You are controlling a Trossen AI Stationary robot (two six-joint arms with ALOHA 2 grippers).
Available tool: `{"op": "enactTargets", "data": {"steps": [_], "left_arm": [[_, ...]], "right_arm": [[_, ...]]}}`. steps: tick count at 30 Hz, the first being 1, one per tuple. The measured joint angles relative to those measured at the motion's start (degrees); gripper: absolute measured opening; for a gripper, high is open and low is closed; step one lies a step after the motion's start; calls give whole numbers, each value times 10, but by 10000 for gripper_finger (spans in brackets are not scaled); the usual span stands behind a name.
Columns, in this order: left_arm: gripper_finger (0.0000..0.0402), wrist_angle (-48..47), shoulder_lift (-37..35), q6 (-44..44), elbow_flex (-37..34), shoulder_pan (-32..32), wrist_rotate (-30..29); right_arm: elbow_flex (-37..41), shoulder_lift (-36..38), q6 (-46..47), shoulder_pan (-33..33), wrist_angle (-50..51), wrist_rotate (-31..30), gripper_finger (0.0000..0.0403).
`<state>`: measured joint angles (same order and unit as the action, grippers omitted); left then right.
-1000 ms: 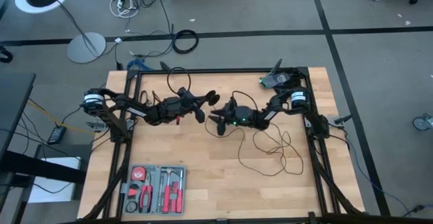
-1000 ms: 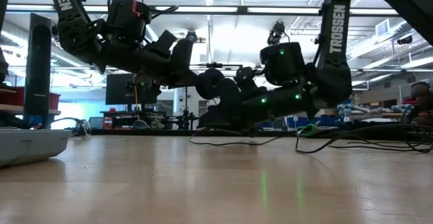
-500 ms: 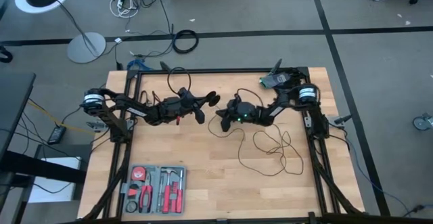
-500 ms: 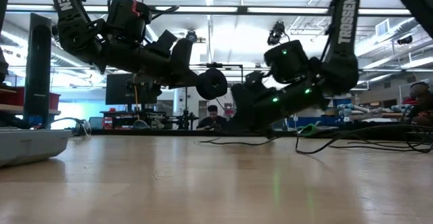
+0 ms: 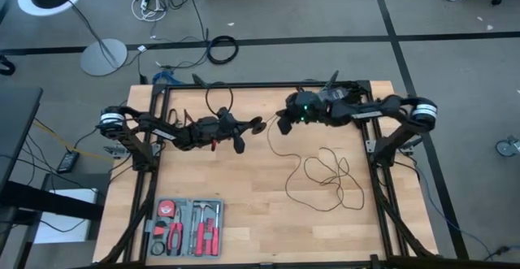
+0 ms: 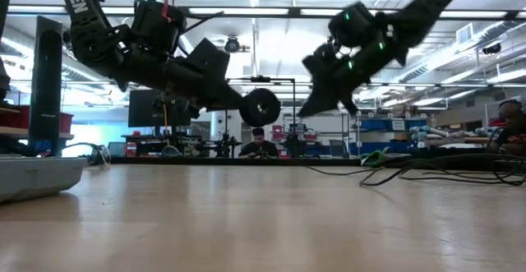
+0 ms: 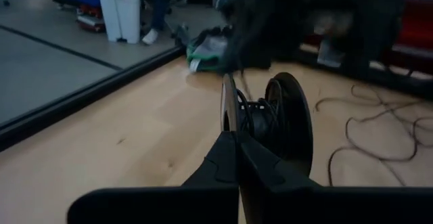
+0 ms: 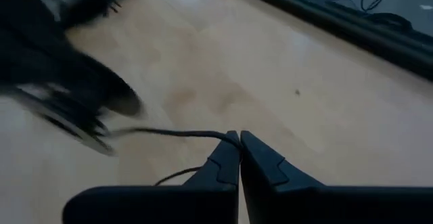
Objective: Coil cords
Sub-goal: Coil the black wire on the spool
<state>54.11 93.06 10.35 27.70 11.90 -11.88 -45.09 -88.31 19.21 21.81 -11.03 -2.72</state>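
Note:
The cord is one thin black wire. Part of it is wound on a black two-disc spool (image 7: 287, 116), and the rest lies in loose loops (image 5: 325, 175) on the table's right half. My left gripper (image 5: 250, 126) is shut on the spool and holds it above the table's middle (image 6: 261, 106). Just right of the spool, my right gripper (image 5: 283, 123) is raised (image 6: 308, 109) and shut on the wire. My left gripper pinches the rim of the spool's thinner disc (image 7: 225, 105) between its two fingers. The fingers come almost level from the table's left. The spool is lifted clear, with its discs on edge and wire wound between them. My right gripper pinches a single strand of the wire (image 8: 218, 135) at its fingertips, slanting down from the table's far right. From the fingers one stretch (image 8: 155, 132) runs over to the spool. Another stretch (image 8: 177, 177) drops away slack toward the loops on the table.
An open tool case (image 5: 185, 227) lies at the near left. A green item (image 5: 329, 97) sits by the far-right frame rail. Black frame rails (image 5: 154, 163) border the table. The bare wood (image 5: 260, 212) runs between the case and the loops.
My right gripper was open low over the table's middle. It has shut on the wire, then risen and swung toward the far edge, tipping more steeply downward. The wire is drawn up off the table with it, while the loops at the right stay down.

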Motion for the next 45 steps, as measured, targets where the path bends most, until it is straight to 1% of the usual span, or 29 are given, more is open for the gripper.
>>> {"op": "enactTargets", "data": {"steps": [3,7,12,16,19,25,31,34,37,41,45], "left_arm": [[1,-34,0,-11,1,0,-11],[1,-76,0,-12,10,-1,-39],[1,-94,0,-23,22,-7,-100],[1,-89,0,-17,27,-7,-116],[1,-82,0,1,28,-7,-133],[1,-56,0,17,26,-7,-146],[1,36,0,23,-1,-6,-153],[1,72,1,46,-31,-7,-149],[1,139,0,64,-71,-7,-138],[1,230,1,81,-121,-7,-113],[1,281,1,83,-148,-11,-89]], "right_arm": [[-56,16,-18,-4,81,2,1],[-131,7,-29,-29,153,2,1],[-203,-39,-42,-74,153,-4,0],[-246,-92,-69,-103,149,-14,0],[-261,-129,-86,-119,131,-17,0],[-262,-179,-89,-142,113,-29,0],[-259,-224,-88,-155,124,-54,0],[-234,-229,-79,-159,101,-71,0],[-189,-227,-64,-161,28,-94,0],[-123,-223,-50,-163,-101,-90,4],[-63,-223,-41,-162,-226,-90,14]]}}
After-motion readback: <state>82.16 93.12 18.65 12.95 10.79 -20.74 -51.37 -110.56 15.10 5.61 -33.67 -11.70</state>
